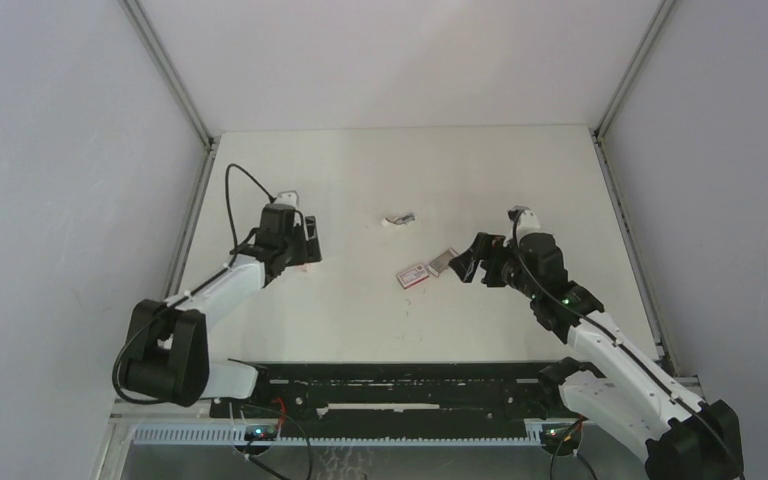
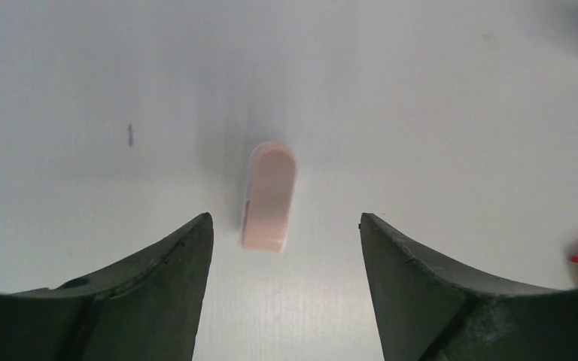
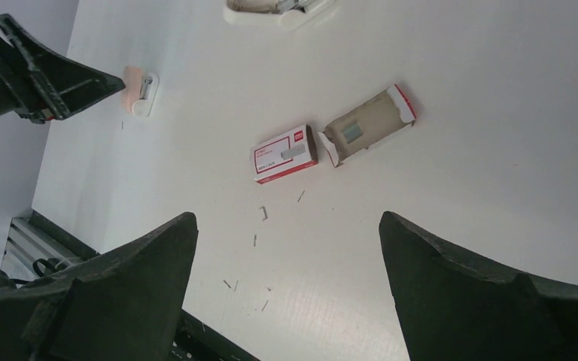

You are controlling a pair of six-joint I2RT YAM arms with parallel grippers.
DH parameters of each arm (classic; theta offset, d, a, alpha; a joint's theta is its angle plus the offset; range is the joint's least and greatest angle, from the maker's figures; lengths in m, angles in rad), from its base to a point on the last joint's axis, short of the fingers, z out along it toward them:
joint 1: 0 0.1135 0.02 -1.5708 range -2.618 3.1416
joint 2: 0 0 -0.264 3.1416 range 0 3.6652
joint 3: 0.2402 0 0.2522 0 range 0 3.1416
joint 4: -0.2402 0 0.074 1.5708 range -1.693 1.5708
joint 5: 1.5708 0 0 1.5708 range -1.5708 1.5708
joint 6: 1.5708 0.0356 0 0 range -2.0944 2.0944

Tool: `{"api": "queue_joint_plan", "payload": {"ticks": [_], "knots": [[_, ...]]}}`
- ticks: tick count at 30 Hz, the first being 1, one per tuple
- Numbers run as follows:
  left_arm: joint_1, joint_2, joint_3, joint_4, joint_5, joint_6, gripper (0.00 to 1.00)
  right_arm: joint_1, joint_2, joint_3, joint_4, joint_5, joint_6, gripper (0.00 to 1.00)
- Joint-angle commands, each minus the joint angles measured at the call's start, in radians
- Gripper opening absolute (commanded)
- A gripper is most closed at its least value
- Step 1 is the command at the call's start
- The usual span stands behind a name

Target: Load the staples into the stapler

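Two sets of jaws spread wide above the white tabletop, neither holding anything. Left gripper, toward the left edge, hanging just over a small pink stapler, clear of it on both sides. Right gripper, nearer the right edge, facing the staple packaging and touching nothing. Around the tabletop's middle, a red-and-white box; just beside it on the right-edge side, the pulled-out tray, with a short silvery strip of staples flat in its bed. Between box and near edge, a scatter of loose staples. Toward the far edge, a pale object with a metal part, cropped too tightly to name. Stapler's magazine open or shut: impossible to tell. Strip in the tray probably very light, thin and stiff, yet brittle along its glued joints; liable to snap or shed pieces under a hard squeeze and to skid on the smooth surface. Best taken across its two long sides near mid-length, with a narrow, gentle close. Sits low between the tray walls, so likely calls for a straight-down approach, or for tipping the tray out first.
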Motion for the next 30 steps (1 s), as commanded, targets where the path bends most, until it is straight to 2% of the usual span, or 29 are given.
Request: {"api": "queue_joint_plan", "payload": {"ticks": [1, 4, 12, 20, 30], "knots": [[-0.035, -0.094, 0.028, 0.154, 0.172, 0.093, 0.75, -0.037, -0.04, 0.031, 0.017, -0.03, -0.066, 0.89], [-0.081, -0.065, 0.045, 0.25, 0.314, 0.16, 0.75, -0.054, -0.05, 0.031, 0.02, -0.065, -0.095, 0.89], [-0.135, 0.159, 0.184, 0.438, 0.533, 0.233, 0.74, -0.08, -0.068, 0.031, 0.02, -0.128, -0.117, 0.89], [-0.166, 0.36, 0.361, 0.414, 0.609, 0.297, 0.75, -0.093, -0.052, 0.028, 0.038, -0.155, -0.124, 0.89], [-0.199, 0.518, 0.513, 0.313, 0.581, 0.311, 0.7, -0.118, -0.019, 0.028, 0.06, -0.19, -0.121, 0.88]]}}
